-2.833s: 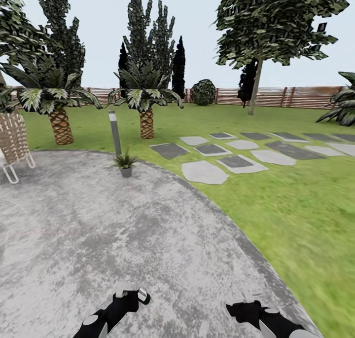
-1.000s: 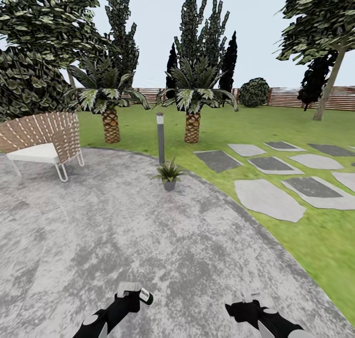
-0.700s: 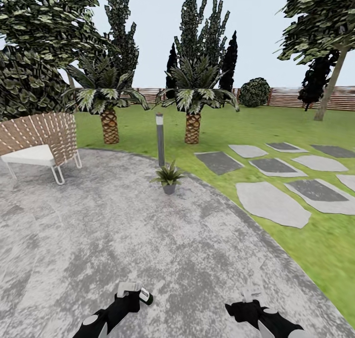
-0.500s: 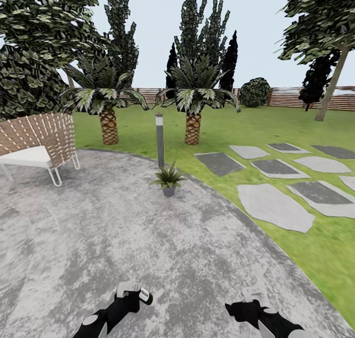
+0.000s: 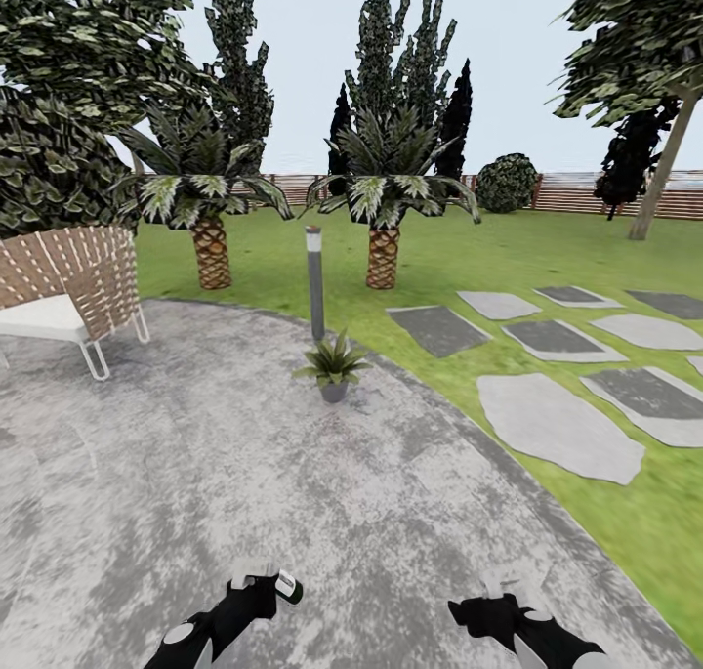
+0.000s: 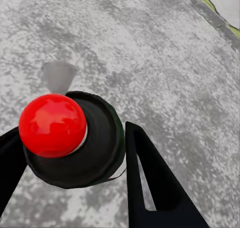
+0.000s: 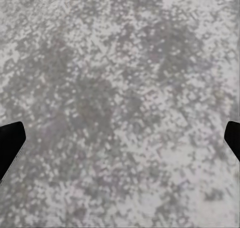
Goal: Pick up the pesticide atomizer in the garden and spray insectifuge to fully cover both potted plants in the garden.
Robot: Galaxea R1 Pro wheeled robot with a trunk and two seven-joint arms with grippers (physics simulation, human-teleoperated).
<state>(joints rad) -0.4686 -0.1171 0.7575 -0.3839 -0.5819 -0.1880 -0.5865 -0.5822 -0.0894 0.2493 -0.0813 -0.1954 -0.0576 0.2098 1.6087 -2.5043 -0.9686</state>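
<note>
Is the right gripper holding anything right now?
No. In the right wrist view the right gripper has its two fingertips far apart at the picture's edges, with only grey patio between them.

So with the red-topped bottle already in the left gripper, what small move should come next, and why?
Probably keep rolling forward toward the small spiky green plant in a grey pot by the grey lamp post. The left gripper is shut on the dark-green, red-topped atomizer bottle, but the plant sits well ahead across the grey stone patio, likely beyond spraying range.
</note>
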